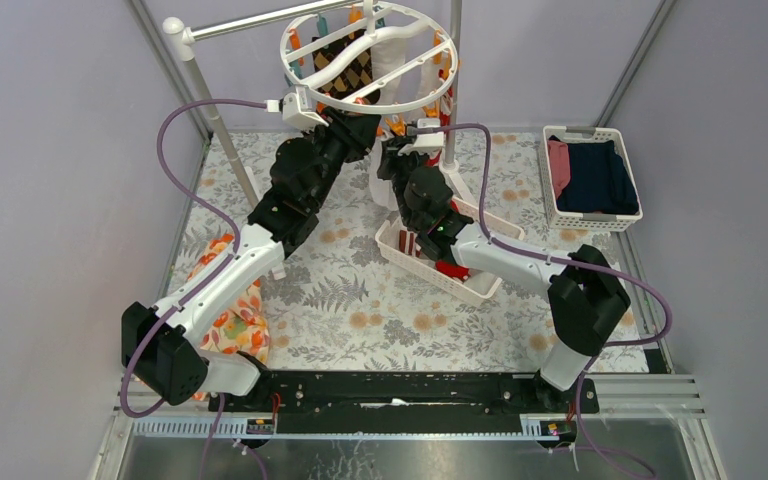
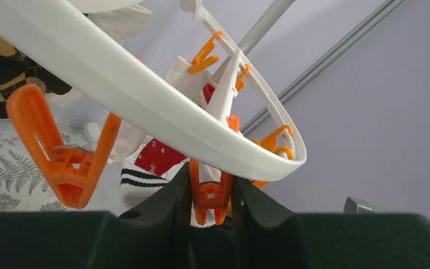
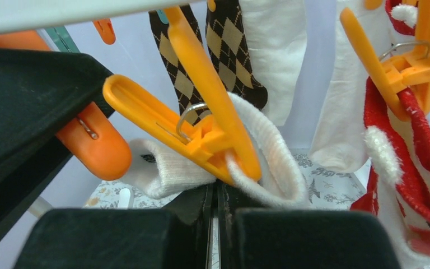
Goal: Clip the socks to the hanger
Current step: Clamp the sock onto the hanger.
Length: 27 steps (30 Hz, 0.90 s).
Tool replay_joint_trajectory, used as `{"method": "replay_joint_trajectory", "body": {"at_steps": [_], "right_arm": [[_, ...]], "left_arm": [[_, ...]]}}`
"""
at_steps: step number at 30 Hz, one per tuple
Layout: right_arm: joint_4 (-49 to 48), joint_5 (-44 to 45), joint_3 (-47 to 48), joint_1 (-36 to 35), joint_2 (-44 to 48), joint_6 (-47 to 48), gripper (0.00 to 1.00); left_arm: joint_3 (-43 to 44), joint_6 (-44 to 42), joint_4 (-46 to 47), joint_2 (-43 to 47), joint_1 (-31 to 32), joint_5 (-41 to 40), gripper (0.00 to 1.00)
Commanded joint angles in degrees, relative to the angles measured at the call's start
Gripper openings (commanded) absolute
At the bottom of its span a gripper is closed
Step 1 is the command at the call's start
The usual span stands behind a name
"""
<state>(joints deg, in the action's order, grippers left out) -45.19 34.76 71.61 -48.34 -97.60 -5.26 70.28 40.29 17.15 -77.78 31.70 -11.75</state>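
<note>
The left gripper closes its jaws on the two handles of a small orange plastic clip that hangs from the round white plastic drying hanger. I judge that it squeezes them so that the mouth of the clip opens for a sock. The right gripper has its jaws fully closed on the cuff of a white ribbed soft sock and holds it up, so the looped cuff lies at the mouth of a second orange clip. Whether both views show the same clip, I cannot tell. A brown argyle sock and a red-and-white Christmas sock already hang from the ring beside it. Both arms are stretched forward and upward from their bases. Their wrists are close together, just under the near rim of the ring, with the fingers pointing forward, roughly level.
</note>
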Motion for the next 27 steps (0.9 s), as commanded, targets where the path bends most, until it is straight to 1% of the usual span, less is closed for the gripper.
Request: {"method": "replay_joint_trajectory", "body": {"at_steps": [1, 8, 19, 27], "right_arm": [[-0.48, -2.06, 3.2, 0.27, 2.59, -1.92, 0.0], [-2.18, -3.96, 2.33, 0.01, 2.42, -1.08, 0.0], [-6.98, -2.73, 1.47, -2.47, 1.46, 6.84, 0.0], [-9.13, -2.05, 0.55, -3.11, 1.22, 9.51, 0.0]], "left_arm": [[0.15, 0.53, 0.52, 0.8, -0.68, 0.45, 0.08], [-0.05, 1.01, 0.61, 0.35, -0.68, -0.14, 0.08], [-0.24, 1.75, 0.52, -0.36, -0.68, -1.11, 0.08], [-0.31, 1.9, 0.63, -0.32, -0.69, -1.52, 0.08]]}}
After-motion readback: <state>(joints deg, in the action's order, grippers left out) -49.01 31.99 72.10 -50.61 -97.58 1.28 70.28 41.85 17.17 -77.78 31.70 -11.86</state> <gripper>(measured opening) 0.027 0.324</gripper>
